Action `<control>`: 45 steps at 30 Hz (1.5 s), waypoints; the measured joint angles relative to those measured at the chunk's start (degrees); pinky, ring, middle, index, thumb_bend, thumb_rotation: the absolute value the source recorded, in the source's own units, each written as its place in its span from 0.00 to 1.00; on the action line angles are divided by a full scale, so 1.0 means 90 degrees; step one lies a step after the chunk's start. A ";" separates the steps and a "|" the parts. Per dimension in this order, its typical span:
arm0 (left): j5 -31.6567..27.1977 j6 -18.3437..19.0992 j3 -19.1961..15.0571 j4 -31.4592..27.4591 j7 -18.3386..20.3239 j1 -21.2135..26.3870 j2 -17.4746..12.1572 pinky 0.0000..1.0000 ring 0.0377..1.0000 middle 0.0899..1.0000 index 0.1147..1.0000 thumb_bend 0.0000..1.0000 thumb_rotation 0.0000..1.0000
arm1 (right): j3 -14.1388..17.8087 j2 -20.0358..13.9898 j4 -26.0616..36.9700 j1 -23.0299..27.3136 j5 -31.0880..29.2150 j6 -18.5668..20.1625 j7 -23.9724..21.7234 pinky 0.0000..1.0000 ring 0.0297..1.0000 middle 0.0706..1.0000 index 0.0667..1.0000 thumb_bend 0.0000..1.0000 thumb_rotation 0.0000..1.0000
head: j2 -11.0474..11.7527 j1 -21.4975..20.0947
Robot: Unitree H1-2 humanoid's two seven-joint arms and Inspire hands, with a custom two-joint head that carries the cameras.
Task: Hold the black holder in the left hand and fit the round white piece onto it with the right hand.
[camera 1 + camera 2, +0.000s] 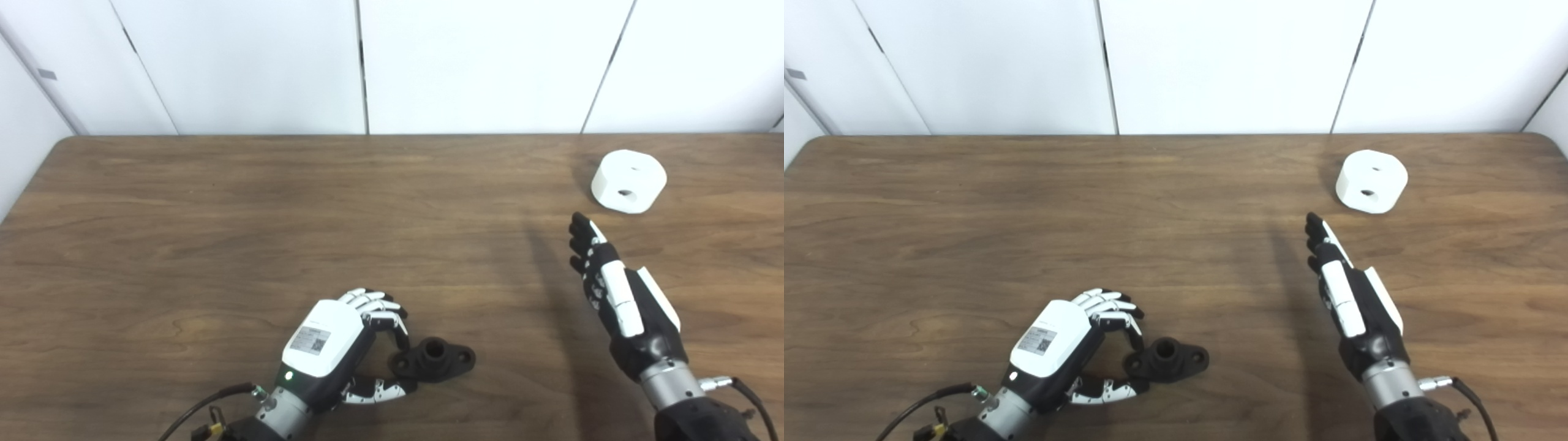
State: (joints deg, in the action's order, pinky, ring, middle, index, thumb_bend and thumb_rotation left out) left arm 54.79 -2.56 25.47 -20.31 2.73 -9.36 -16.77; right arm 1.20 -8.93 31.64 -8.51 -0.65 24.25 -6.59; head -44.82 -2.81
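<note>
Wood-grain table (pixel 245 214) filled the frame, backed at 12 o'clock by white wall panels (pixel 478 61) with dark seams.

Holder (pixel 433 359): black, lying flat on the table at about 6 o'clock, its raised centre collar and bore facing up, one lobe pointing toward 3 o'clock. It rested on the surface and was not lifted.

Left hand (pixel 335 349): came in from the lower left, white back plate up (a label with a printed code showed on it). Its fingers (pixel 383 312) curled over toward the holder's 9 o'clock end and the thumb reached along the table below that same end. Fingertips and thumb tip sat at the lobe's edge; whether they pressed on it could not be settled from either view. The hand was half-curled around that end, and a firm grasp could not be confirmed.

White piece (pixel 628 180): round, squat, sitting flat at about 2 o'clock near the far edge, with a hole in its side wall facing the camera and a smaller mark on top.

Right hand (pixel 618 294): came in from the lower right, held edge-on with fingers straight and together, pointing toward 12 o'clock. It carried nothing and was released. Its fingertips stood short of the white piece, at the piece's 7 o'clock side, with bare table between them. Cables trailed from both wrists at the bottom edge.
</note>
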 measured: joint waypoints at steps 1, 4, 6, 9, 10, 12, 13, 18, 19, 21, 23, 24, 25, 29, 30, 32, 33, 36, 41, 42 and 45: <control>0.0016 -0.0006 -0.0014 0.0004 -0.0015 -0.0018 0.0020 0.87 0.82 0.72 0.42 0.52 0.04 | 0.0021 -0.0037 0.0011 0.0029 0.0068 0.0002 0.0005 1.00 1.00 0.97 0.95 0.60 1.00 | 0.0029 -0.0058; 0.0024 -0.0029 -0.0072 0.0014 -0.0063 -0.0093 0.0065 0.87 0.83 0.72 0.42 0.52 0.04 | 0.0134 -0.0191 0.0024 0.0133 0.0155 0.0000 0.0004 1.00 1.00 0.98 0.96 0.55 0.90 | 0.0136 -0.0195; 0.0019 -0.0042 -0.0121 0.0023 -0.0094 -0.0152 0.0095 0.87 0.82 0.72 0.42 0.52 0.04 | 0.0281 -0.0268 0.0026 0.0251 0.0149 0.0012 0.0007 1.00 1.00 0.99 0.97 0.56 0.81 | 0.0195 -0.0292; -0.0003 -0.0060 -0.0184 0.0062 -0.0103 -0.0164 0.0109 0.87 0.82 0.72 0.42 0.52 0.04 | 0.0413 -0.0386 0.0042 0.0464 0.0298 0.0158 0.0035 0.99 1.00 0.98 0.96 0.60 0.73 | 0.0273 -0.0468; -0.0023 -0.0072 -0.0202 0.0071 -0.0098 -0.0164 0.0109 0.87 0.82 0.72 0.42 0.52 0.04 | 0.0365 -0.0470 0.0051 0.0534 0.0566 0.0195 0.0053 0.98 0.99 0.97 0.95 0.61 0.72 | 0.0273 -0.0575; -0.0084 -0.0088 -0.0226 0.0086 -0.0084 -0.0164 0.0109 0.87 0.82 0.71 0.42 0.52 0.04 | 0.0296 -0.0678 0.0052 0.0638 0.1015 0.0222 0.0068 0.96 0.98 0.96 0.95 0.62 0.69 | 0.0273 -0.0576; -0.0100 -0.0096 -0.0245 0.0095 -0.0076 -0.0164 0.0109 0.86 0.82 0.71 0.42 0.52 0.04 | 0.0284 -0.0814 0.0052 0.0685 0.1241 0.0234 0.0068 0.94 0.97 0.96 0.94 0.63 0.66 | 0.0273 -0.0654; -0.0236 -0.0123 -0.0328 0.0097 0.0032 -0.0156 0.0075 0.84 0.81 0.71 0.42 0.52 0.04 | 0.0316 -0.1241 0.0048 0.1057 0.2028 0.0294 0.0073 0.91 0.94 0.94 0.93 0.70 0.55 | 0.0283 -0.0986; -0.0266 -0.0136 -0.0337 0.0096 0.0050 -0.0151 0.0047 0.83 0.81 0.71 0.42 0.52 0.04 | 0.0325 -0.1283 0.0045 0.1173 0.2101 0.0301 0.0070 0.90 0.93 0.93 0.92 0.72 0.52 | 0.0283 -0.0996; -0.0305 -0.0181 -0.0348 0.0092 0.0114 -0.0132 -0.0013 0.82 0.80 0.71 0.42 0.52 0.04 | 0.0368 -0.1348 0.0016 0.1475 0.2271 0.0304 0.0060 0.88 0.92 0.92 0.90 0.74 0.50 | 0.0254 -0.1083; -0.0333 -0.0212 -0.0364 0.0080 0.0200 -0.0098 -0.0055 0.82 0.80 0.70 0.42 0.52 0.04 | 0.0396 -0.1411 -0.0079 0.1743 0.2425 0.0303 0.0060 0.89 0.92 0.91 0.88 0.75 0.47 | 0.0264 -0.1103; -0.0341 -0.0231 -0.0373 0.0076 0.0226 -0.0088 -0.0065 0.82 0.80 0.70 0.42 0.52 0.04 | 0.0395 -0.1469 -0.0168 0.1849 0.2494 0.0296 0.0060 0.89 0.92 0.91 0.87 0.75 0.45 | 0.0264 -0.1123; -0.0348 -0.0245 -0.0384 0.0069 0.0253 -0.0088 -0.0069 0.82 0.80 0.70 0.42 0.52 0.04 | 0.0397 -0.1535 -0.0271 0.1960 0.2531 0.0294 0.0059 0.90 0.92 0.92 0.86 0.74 0.43 | 0.0264 -0.1191; -0.0387 -0.0315 -0.0457 0.0061 0.0279 -0.0122 -0.0087 0.81 0.79 0.70 0.42 0.52 0.04 | 0.0357 -0.1764 -0.0622 0.2285 0.2820 0.0295 0.0028 0.86 0.91 0.92 0.84 0.75 0.38 | 0.0303 -0.1405; -0.0419 -0.0335 -0.0484 0.0063 0.0276 -0.0131 -0.0097 0.81 0.78 0.69 0.42 0.52 0.04 | 0.0339 -0.1819 -0.0749 0.2384 0.2910 0.0296 0.0006 0.87 0.92 0.92 0.84 0.75 0.37 | 0.0312 -0.1455; -0.0479 -0.0415 -0.0534 0.0085 0.0272 -0.0132 -0.0127 0.80 0.78 0.69 0.42 0.52 0.04 | 0.0330 -0.1923 -0.0959 0.2553 0.3068 0.0300 -0.0017 0.87 0.92 0.92 0.83 0.78 0.38 | 0.0313 -0.1455; -0.0513 -0.0476 -0.0559 0.0102 0.0262 -0.0133 -0.0144 0.80 0.78 0.69 0.42 0.52 0.04 | 0.0316 -0.1962 -0.1078 0.2646 0.3186 0.0300 -0.0058 0.88 0.92 0.93 0.82 0.79 0.38 | 0.0342 -0.1542; -0.0576 -0.0578 -0.0632 0.0161 0.0245 -0.0127 -0.0165 0.79 0.77 0.69 0.42 0.52 0.04 | 0.0173 -0.2063 -0.1520 0.2946 0.3491 0.0310 -0.0235 0.87 0.96 0.95 0.80 0.82 0.33 | 0.0391 -0.1650; -0.0576 -0.0666 -0.0684 0.0171 0.0237 -0.0140 -0.0162 0.79 0.77 0.68 0.42 0.52 0.04 | -0.0055 -0.2265 -0.2188 0.3326 0.3718 0.0311 -0.0523 0.88 0.99 0.97 0.80 0.89 0.28 | 0.0430 -0.1689; -0.0576 -0.0684 -0.0693 0.0172 0.0236 -0.0146 -0.0162 0.79 0.78 0.68 0.42 0.52 0.04 | -0.0090 -0.2292 -0.2280 0.3382 0.3770 0.0312 -0.0578 0.88 0.99 0.97 0.81 0.90 0.29 | 0.0430 -0.1689; -0.0576 -0.0728 -0.0726 0.0179 0.0238 -0.0156 -0.0162 0.80 0.78 0.68 0.42 0.52 0.04 | -0.0296 -0.2439 -0.2606 0.3552 0.3930 0.0307 -0.0849 0.88 1.00 0.98 0.83 0.96 0.28 | 0.0439 -0.1690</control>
State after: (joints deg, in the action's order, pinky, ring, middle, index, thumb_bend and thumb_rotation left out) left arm 49.61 -9.11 18.94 -18.70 4.87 -10.76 -18.23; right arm -1.46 -30.88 8.19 23.45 34.72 27.01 -14.23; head -40.87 -18.02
